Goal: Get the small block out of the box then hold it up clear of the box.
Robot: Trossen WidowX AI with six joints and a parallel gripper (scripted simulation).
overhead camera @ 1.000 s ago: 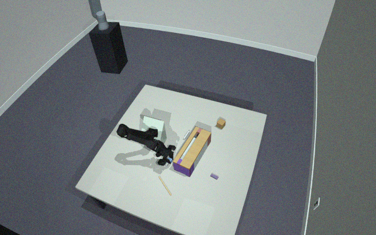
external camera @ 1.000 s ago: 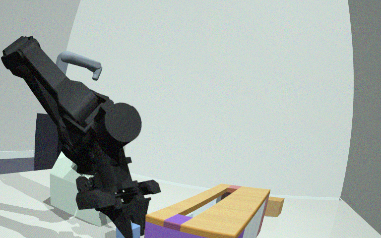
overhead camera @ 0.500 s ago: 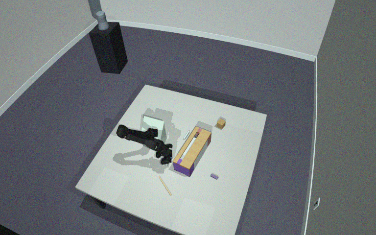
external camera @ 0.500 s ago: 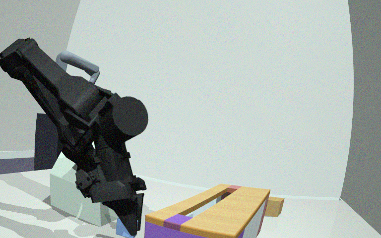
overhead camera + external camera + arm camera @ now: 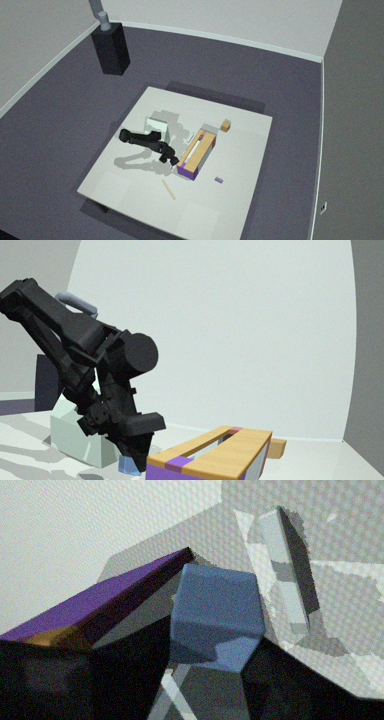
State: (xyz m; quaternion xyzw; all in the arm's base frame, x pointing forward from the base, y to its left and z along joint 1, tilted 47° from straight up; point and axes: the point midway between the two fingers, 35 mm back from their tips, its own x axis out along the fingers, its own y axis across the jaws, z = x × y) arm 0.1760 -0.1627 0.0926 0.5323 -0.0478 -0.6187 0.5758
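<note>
The small blue block (image 5: 127, 465) (image 5: 217, 605) is outside the box, held between the two black fingers. My gripper (image 5: 207, 627) is shut on it and appears to hold it a little above the table, just beside the box's purple end. The box (image 5: 199, 154) (image 5: 220, 453) has an orange wooden top with a long slot, a purple near end and a reddish far end. Its purple end also shows at the left in the wrist view, close to the finger. In the top view the arm hides the block, or it is too small to tell.
A pale green angular object (image 5: 156, 125) (image 5: 76, 435) stands by the arm. A pale bar (image 5: 190, 137) (image 5: 285, 575) lies beside the box's long side. A wooden cube (image 5: 225, 126) (image 5: 276, 449) is beyond the far end. A thin stick (image 5: 168, 189) and a small purple piece (image 5: 218, 179) lie near the box's purple end.
</note>
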